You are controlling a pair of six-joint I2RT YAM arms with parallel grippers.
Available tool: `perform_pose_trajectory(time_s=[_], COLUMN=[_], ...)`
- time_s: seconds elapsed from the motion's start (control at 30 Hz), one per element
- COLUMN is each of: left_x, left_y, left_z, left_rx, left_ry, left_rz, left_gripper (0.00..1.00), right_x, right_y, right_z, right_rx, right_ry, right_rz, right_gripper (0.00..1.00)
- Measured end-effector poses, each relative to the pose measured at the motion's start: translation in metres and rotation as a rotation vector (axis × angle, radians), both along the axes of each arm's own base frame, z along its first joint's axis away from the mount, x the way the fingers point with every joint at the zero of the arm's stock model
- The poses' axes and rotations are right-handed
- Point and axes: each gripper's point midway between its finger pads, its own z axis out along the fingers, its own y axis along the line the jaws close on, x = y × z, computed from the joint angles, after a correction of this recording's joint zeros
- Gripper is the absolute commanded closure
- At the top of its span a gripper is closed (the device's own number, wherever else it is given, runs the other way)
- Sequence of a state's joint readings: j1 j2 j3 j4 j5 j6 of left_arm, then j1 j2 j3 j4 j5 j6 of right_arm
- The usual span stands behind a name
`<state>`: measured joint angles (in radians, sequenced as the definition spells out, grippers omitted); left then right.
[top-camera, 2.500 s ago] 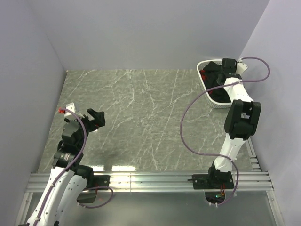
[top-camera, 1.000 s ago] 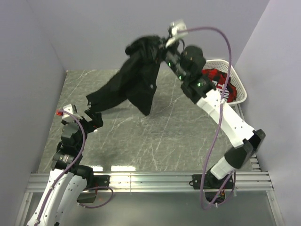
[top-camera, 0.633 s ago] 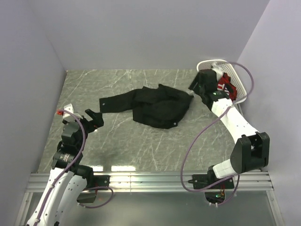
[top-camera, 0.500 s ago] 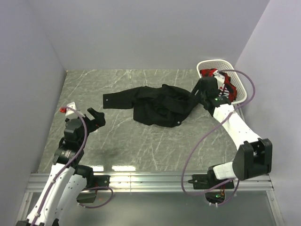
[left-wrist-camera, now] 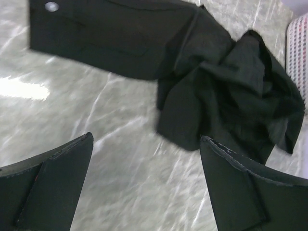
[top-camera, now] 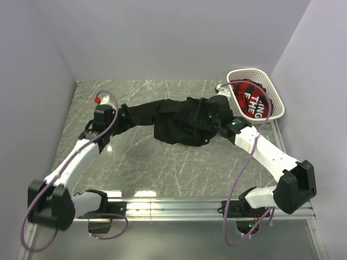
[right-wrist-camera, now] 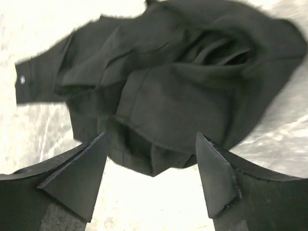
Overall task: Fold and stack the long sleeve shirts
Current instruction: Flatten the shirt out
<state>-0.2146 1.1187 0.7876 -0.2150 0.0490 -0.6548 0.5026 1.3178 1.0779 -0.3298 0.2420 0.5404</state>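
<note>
One long sleeve shirt [top-camera: 181, 123], plain black, lies crumpled on the marble table with a sleeve stretched out to the left. My left gripper [top-camera: 123, 116] hovers at that sleeve's end. In the left wrist view it [left-wrist-camera: 147, 185] is open over bare table, with the shirt [left-wrist-camera: 216, 91] just ahead and nothing between its fingers. My right gripper [top-camera: 213, 111] stands at the shirt's right side. The right wrist view shows this gripper [right-wrist-camera: 149, 180] open and empty, well above the heap of black cloth [right-wrist-camera: 183, 91].
A white basket [top-camera: 246, 71] stands at the back right, holding a red garment with white lettering [top-camera: 250, 100]. Its perforated wall [left-wrist-camera: 299, 53] shows at the right edge of the left wrist view. Lilac walls close in the table on three sides.
The right arm swung the black shirt out of the basket, laid it on the table and opened its jaws. The left arm has reached forward from the near left to the sleeve end.
</note>
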Motion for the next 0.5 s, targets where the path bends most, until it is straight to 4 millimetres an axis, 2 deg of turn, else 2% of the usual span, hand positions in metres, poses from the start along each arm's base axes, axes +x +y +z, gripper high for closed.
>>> perform_pose_trajectory(time_s=[0.13,0.23,0.4,0.5], left_x=[0.043,0.079,0.139,0.166], left_y=[-0.013,-0.022,-0.038,-0.046], left_z=[-0.008,-0.015,-0.029,-0.039], left_rx=[-0.037,-0.060,-0.086,-0.095], left_ry=[0.049,0.069,0.077,0.077], left_rz=[0.017,0.034,0.037,0.030], left_gripper=[0.01,0.01,0.02,0.06], right_x=[-0.004,0.001,0.022,0.034], right_y=[0.023,0.039,0.071,0.088], right_z=[-0.014,-0.015,0.005,0.013], right_rx=[-0.028,-0.042,-0.029,-0.014], right_ry=[0.026,0.028,-0.012,-0.026], right_rz=[0.055,0.068,0.026,-0.008], right_gripper=[0.19,0.17,0.16,0.16])
